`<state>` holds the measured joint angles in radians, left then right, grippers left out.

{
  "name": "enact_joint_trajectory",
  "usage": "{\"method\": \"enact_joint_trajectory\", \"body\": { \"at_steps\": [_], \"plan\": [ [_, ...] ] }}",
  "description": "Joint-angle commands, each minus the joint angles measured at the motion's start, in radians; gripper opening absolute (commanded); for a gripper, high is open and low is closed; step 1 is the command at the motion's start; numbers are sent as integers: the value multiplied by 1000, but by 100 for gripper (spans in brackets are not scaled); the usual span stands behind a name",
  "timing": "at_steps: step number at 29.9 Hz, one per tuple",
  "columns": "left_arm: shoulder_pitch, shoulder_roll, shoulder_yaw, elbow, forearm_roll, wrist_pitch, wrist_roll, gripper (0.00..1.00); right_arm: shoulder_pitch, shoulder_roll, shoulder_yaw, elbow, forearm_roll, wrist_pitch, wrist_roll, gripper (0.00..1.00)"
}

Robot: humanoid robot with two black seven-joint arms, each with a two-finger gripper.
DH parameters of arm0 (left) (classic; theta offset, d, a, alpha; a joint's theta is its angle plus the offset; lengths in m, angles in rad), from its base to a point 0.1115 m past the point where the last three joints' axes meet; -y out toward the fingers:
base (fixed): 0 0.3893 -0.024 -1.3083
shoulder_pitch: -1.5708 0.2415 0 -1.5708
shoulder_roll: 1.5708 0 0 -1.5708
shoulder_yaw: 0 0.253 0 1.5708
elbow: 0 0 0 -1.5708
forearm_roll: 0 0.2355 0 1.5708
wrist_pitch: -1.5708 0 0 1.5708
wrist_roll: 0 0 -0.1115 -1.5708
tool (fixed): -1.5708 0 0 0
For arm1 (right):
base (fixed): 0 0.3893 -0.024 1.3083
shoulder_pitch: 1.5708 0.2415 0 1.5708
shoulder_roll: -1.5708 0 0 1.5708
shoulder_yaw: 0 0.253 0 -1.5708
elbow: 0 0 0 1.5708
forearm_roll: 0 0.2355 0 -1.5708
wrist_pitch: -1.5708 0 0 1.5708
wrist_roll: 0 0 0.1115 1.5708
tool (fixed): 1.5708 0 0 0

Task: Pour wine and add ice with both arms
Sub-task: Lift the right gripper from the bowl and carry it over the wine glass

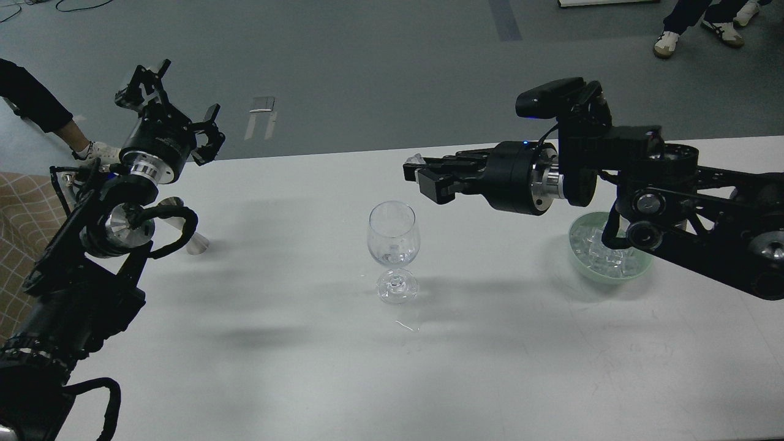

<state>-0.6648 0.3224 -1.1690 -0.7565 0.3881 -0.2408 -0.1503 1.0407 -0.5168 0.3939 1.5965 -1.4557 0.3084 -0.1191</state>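
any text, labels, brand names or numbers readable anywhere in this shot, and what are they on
No text can be read in this view.
Left hand: pale marks on its black wrist housing, too small and blurred to read.
Right hand: no lettering visible.
Wine glass: plain clear glass, no marks.
Green bowl of ice: no label.
White table: bare, no print.

Looks like robot lab or test space, not home. Plain white folding table (306,380) on bare grey floor (367,61), loose cables (73,5) on floor, tape marks (260,116), bystanders' sneakers (667,41) at edge.
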Motion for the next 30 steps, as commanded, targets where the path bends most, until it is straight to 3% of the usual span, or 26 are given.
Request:
{"method": "enact_joint_trajectory", "body": {
  "at_steps": [1, 30],
  "plan": [
    [-1, 3, 0, 0, 0, -3, 0, 98, 9, 34, -4, -3, -2, 0, -20, 10],
    [2, 4, 0, 0, -2, -6, -2, 98, -19, 64, -18, 6, -2, 3, -36, 12]
  ]
}}
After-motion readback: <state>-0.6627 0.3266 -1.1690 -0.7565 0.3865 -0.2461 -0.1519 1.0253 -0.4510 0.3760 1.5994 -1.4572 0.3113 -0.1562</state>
